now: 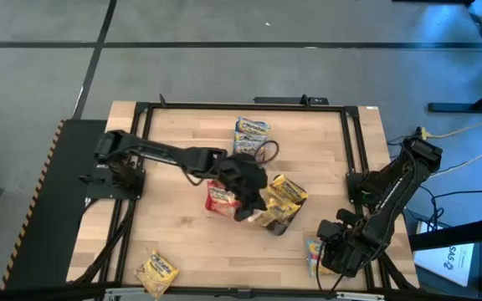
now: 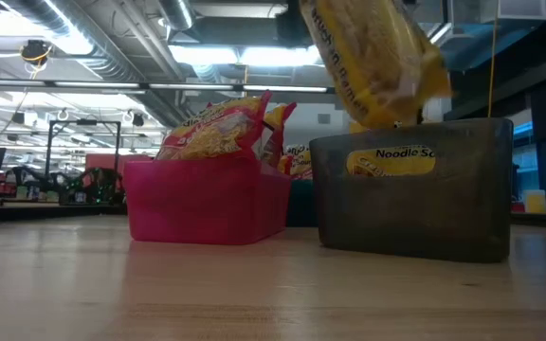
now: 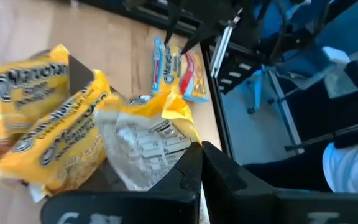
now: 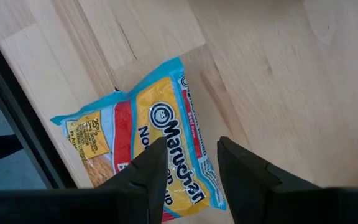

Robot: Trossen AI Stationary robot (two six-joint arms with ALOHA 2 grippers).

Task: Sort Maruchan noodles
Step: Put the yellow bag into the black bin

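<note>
The left hand (image 1: pixel 253 205) is closed on a yellow noodle packet (image 3: pixel 148 134) and holds it above the grey bin (image 2: pixel 411 189) at the middle of the bench (image 1: pixel 182 242). The right hand (image 4: pixel 188 165), half open, hangs over a blue-and-pink packet (image 4: pixel 148 130) near the bench edge.

I see yellow packets (image 1: pixel 284 199) heaped mid-table beside red ones (image 1: pixel 221 199), one blue-and-pink packet (image 4: pixel 160 152) flat near the right edge.
</note>
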